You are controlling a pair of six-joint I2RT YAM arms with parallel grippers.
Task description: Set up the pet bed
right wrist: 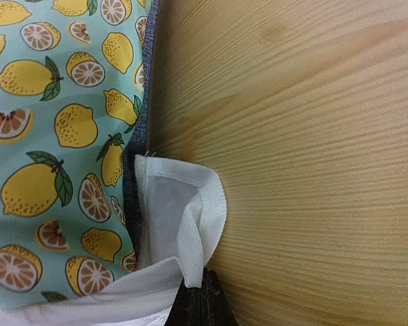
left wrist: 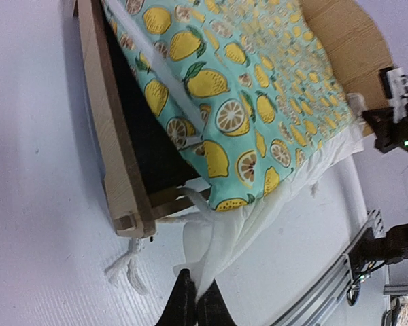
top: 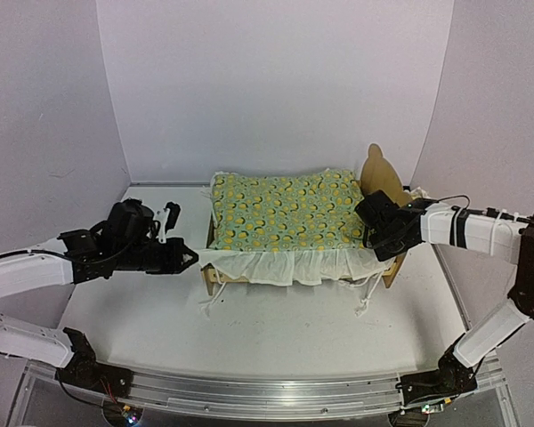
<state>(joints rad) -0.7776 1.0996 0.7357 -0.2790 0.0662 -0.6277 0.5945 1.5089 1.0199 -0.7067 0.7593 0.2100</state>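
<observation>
- The pet bed (top: 383,178), a light wooden frame with a curved headboard, stood mid-way across a white worktop (top: 276,338), toward the back wall.
- A lemon-print blanket (top: 285,213) with a white ruffle covered it, and the ruffle hung over the near rail.
- Plain pale walls (top: 276,80) enclosed the worktop on three sides; a metal rail (top: 267,396) ran along its near edge.
- The left pincer (top: 192,258) was closed on the ruffle at the foot corner.
- The right pincer (top: 372,238) was closed on the ruffle beside the headboard.
</observation>
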